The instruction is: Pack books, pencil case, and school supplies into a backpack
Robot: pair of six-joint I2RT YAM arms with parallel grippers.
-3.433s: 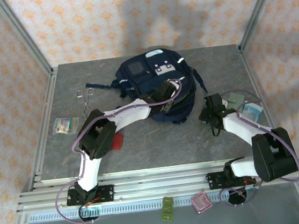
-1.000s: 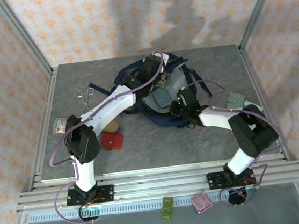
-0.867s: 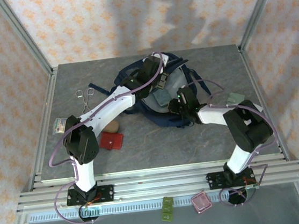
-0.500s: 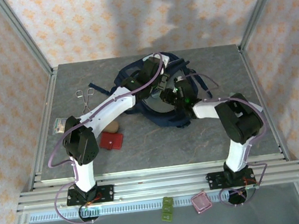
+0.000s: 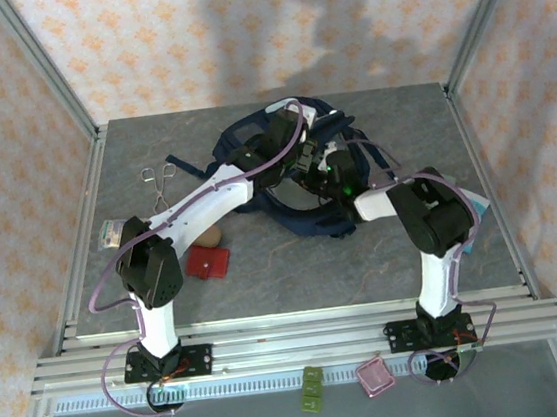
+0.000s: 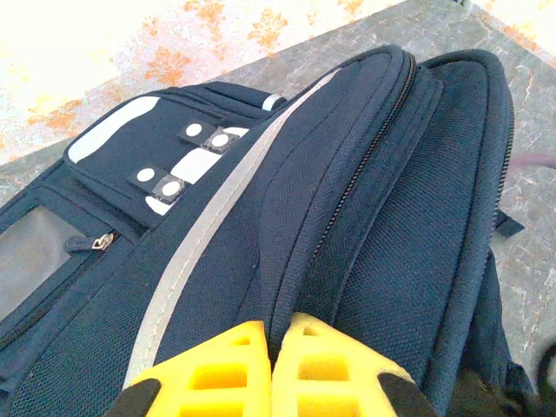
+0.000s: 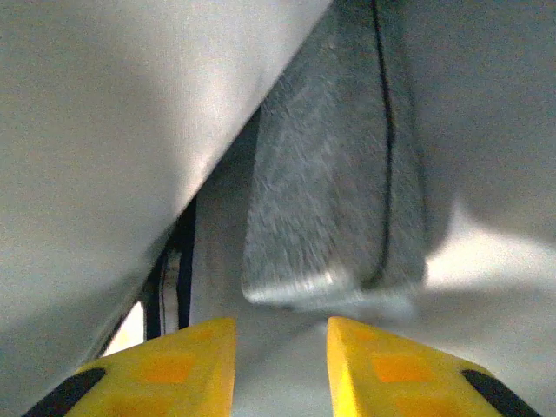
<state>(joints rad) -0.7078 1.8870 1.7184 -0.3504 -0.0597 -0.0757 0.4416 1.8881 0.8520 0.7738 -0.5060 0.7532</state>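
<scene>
The navy backpack lies at the table's back centre with its mouth held open. My left gripper is shut on the backpack's zip edge, pinching the fabric ridge between its fingers. My right gripper reaches inside the backpack; its jaws stand open with nothing between them. Just beyond them a flat grey item rests on the pale lining; I cannot tell whether it is one of the books. The tan round object and the red wallet lie on the table beside the left arm.
Scissors and a small packet lie at the left. A teal item peeks out under the right arm. A green thing and a pink thing sit below the front rail. Metal posts frame the table.
My right gripper pushed further into the backpack's mouth and its jaws opened, letting go of the grey item. The left gripper kept its hold on the zip edge.
</scene>
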